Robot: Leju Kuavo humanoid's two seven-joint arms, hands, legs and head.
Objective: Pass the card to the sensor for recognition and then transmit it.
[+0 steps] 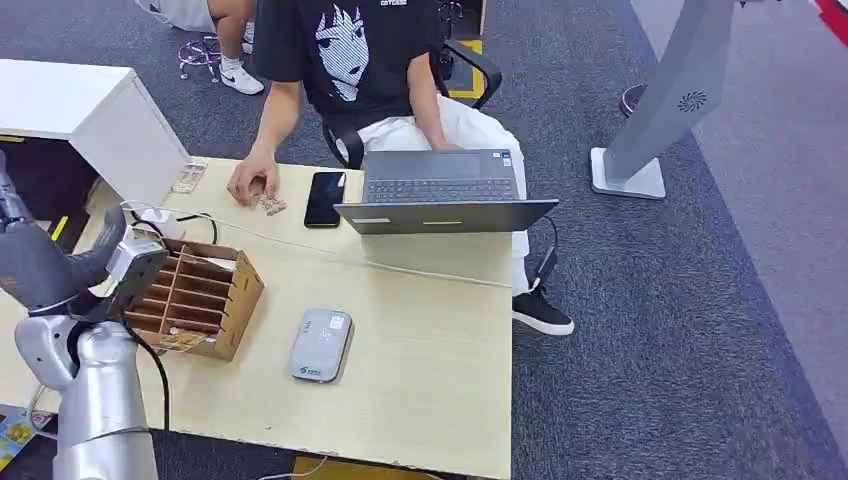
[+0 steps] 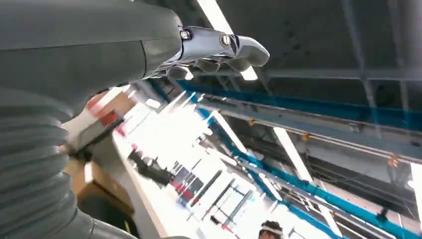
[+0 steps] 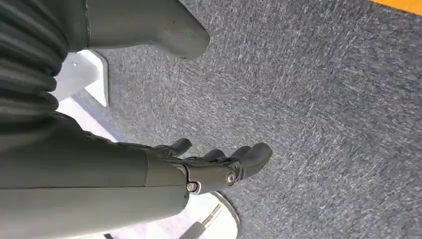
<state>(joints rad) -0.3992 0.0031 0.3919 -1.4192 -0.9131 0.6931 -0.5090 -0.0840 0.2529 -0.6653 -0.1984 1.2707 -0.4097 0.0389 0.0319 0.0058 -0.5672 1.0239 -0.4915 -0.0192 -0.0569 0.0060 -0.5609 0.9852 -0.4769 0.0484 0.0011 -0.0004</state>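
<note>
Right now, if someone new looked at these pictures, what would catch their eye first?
Probably the person in a black printed shirt seated at the far side of the table, behind an open laptop, one hand by small cards and a black phone. Nearer the robot, a brown slotted card rack stands beside a grey sensor. The left hand is raised next to the rack, its fingers extended with nothing in them.
</note>
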